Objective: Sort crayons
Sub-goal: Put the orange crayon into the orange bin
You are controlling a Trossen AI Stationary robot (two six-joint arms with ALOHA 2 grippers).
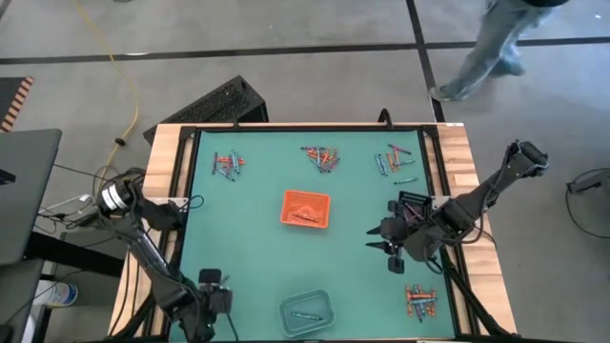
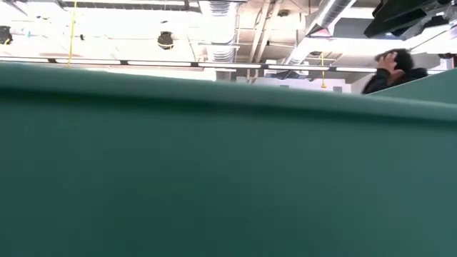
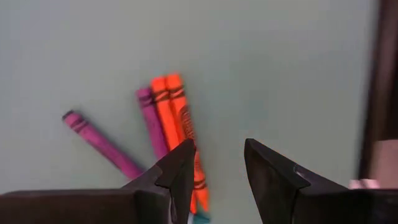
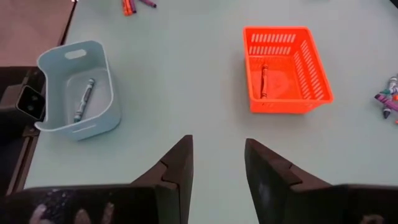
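from above, most crayons (image 1: pixel 321 157) still lie in piles around the mat (image 1: pixel 248 229), one each in the orange basket (image 1: pixel 306 210) and clear tray (image 1: pixel 306 312), so i've barely begun; low view shows mostly mat; my left gripper (image 3: pixel 217 171) hangs released above some crayons; my right gripper (image 4: pixel 217 165), released, faces both bins unobstructed.

Two dark, matte, jointed robot arms on show. The left arm (image 1: pixel 143 243) wears a silver-grey metal collar near its base, black cables curling beside it. The right arm (image 1: pixel 486 191) is black throughout, chunky links. Up close, the left gripper (image 3: pixel 217 168) and the right gripper (image 4: pixel 217 163) have wedge-shaped black fingers, stepped and notched inside.
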